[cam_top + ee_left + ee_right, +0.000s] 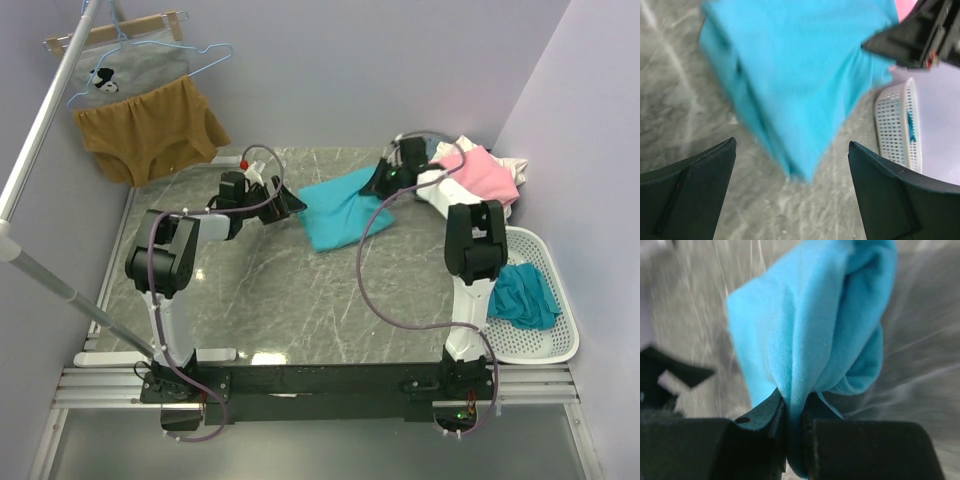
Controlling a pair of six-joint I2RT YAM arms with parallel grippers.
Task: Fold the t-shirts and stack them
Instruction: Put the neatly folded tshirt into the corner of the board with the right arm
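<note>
- Turquoise t-shirt (pixel 338 210) is held up, partly folded, above the grey marble table (pixel 260 290), toward the far middle, between the two grippers.
- Right gripper (pixel 792 407): the right wrist view shows the jaws clenched on a bunched fold of the turquoise t-shirt (pixel 815 330). The top view shows only that this gripper (pixel 385 180) sits at the shirt's far right corner. The pinch itself is not resolved there.
- Left gripper (pixel 791 146): the left wrist view shows the jaws spread wide and released. A corner of the shirt (pixel 800 75) points between them and touches neither finger. In the top view this gripper (pixel 288 203) sits at the shirt's left edge.
- Top view only: a pink t-shirt (pixel 485 170) lies at the far right. A teal t-shirt (pixel 525 295) lies crumpled in the white basket (pixel 572 330).
</note>
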